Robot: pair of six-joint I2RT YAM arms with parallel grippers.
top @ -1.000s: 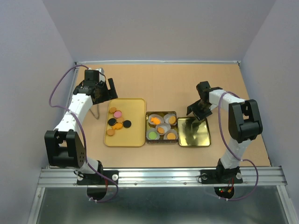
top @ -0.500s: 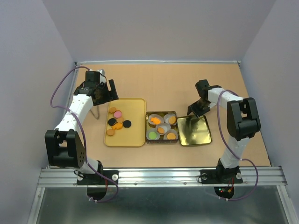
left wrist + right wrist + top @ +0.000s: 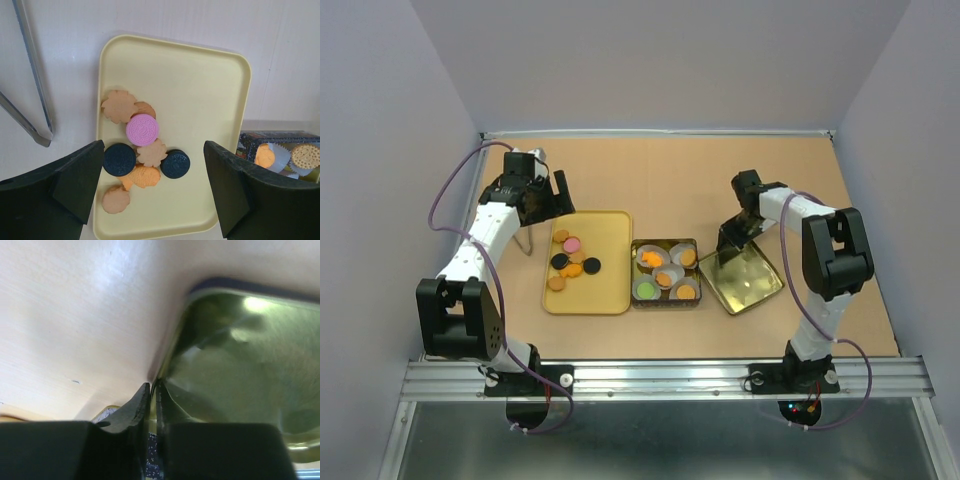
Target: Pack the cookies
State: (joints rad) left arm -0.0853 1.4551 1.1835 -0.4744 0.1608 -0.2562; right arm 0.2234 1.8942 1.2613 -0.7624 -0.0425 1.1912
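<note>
Several cookies (image 3: 570,258) lie loose on a yellow tray (image 3: 610,285): orange ones, two black ones and a pink one (image 3: 142,129). My left gripper (image 3: 542,200) hangs open above the tray's (image 3: 200,95) far left corner; the cookies show between its fingers (image 3: 80,175). A dark tin (image 3: 665,246) holds white paper cups with orange and green cookies (image 3: 663,275). My right gripper (image 3: 727,241) is shut on the far left rim of the gold tin lid (image 3: 748,282). In the right wrist view the fingers (image 3: 137,405) pinch the lid's (image 3: 240,370) edge.
Metal tongs (image 3: 527,238) lie on the table left of the yellow tray, also in the left wrist view as tongs (image 3: 35,85). The tin (image 3: 280,142) sits just right of the tray, with the lid touching its right side.
My right gripper has shut on the lid's rim and moved slightly left. The lid has swung askew, its near end turned out to the right. The left arm has stayed still.
</note>
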